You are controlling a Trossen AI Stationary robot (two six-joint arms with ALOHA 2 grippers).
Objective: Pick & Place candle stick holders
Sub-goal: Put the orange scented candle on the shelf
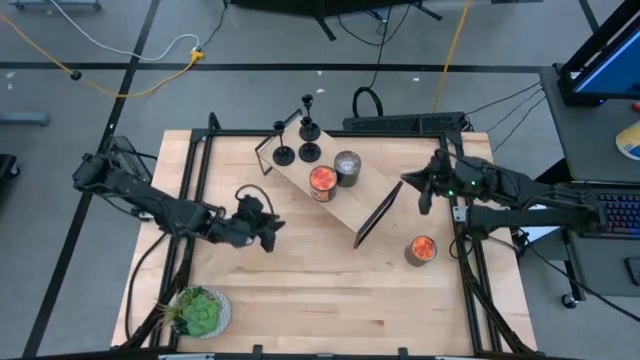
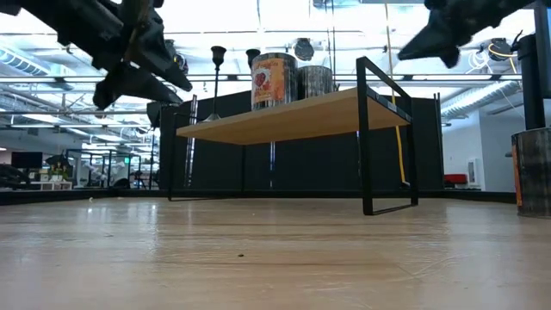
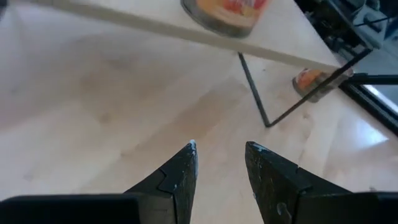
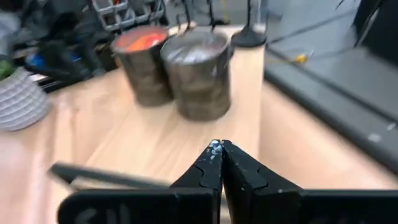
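Several small black candle stick holders [image 1: 309,152] stand on their round bases at the far left end of a wooden shelf [image 1: 350,205]. They also show in the low view [image 2: 218,57] and in the right wrist view [image 4: 249,37]. My left gripper [image 1: 268,230] hangs open and empty above the table, left of the shelf; the left wrist view [image 3: 221,155] shows the gap between its fingers. My right gripper [image 1: 420,192] is shut and empty above the shelf's right end, as the right wrist view [image 4: 219,148] shows.
Two cans [image 1: 322,182] [image 1: 347,166] stand on the shelf beside the holders. A third can [image 1: 421,249] stands on the table right of the shelf's black end frame [image 1: 378,215]. A leafy green plant [image 1: 200,312] sits at the near left corner.
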